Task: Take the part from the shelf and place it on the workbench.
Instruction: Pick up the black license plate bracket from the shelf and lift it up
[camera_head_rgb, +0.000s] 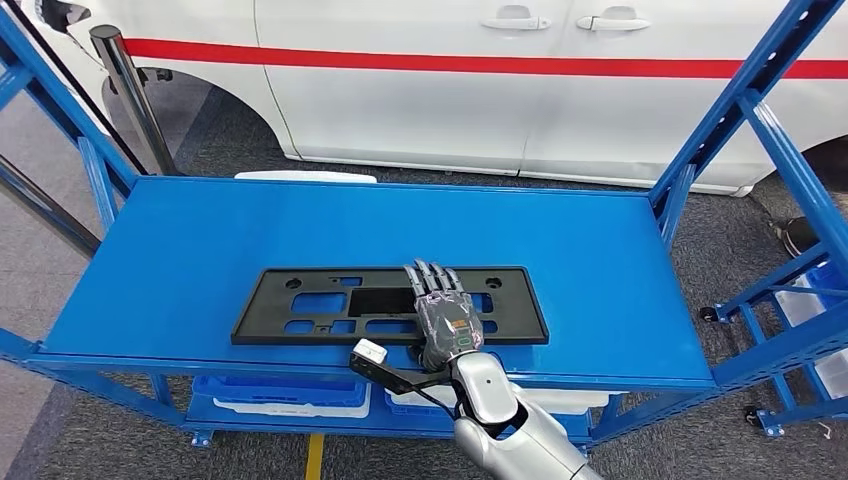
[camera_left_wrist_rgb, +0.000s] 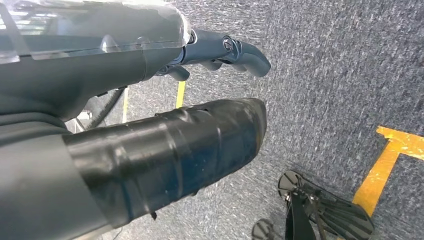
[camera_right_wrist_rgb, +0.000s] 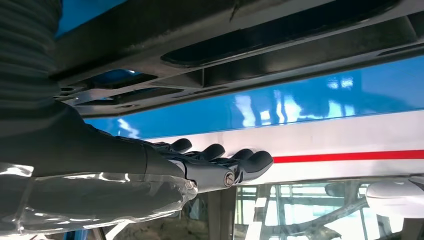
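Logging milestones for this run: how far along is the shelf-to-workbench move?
Done: the right hand has reached the shelf and lies over the black part, fingers extended. In hand: getting a grip; the right wrist view does not show whether any finger touches the part, which lies flat on the shelf. Left: grip, lift, carry, place on the workbench. The left hand hangs over the floor.

The right arm reaches toward 12 o'clock, its hand (camera_head_rgb: 446, 312) flat, palm down, fingers (camera_right_wrist_rgb: 215, 151) stretched out together. The left hand (camera_left_wrist_rgb: 220, 52) hangs with fingers curled.
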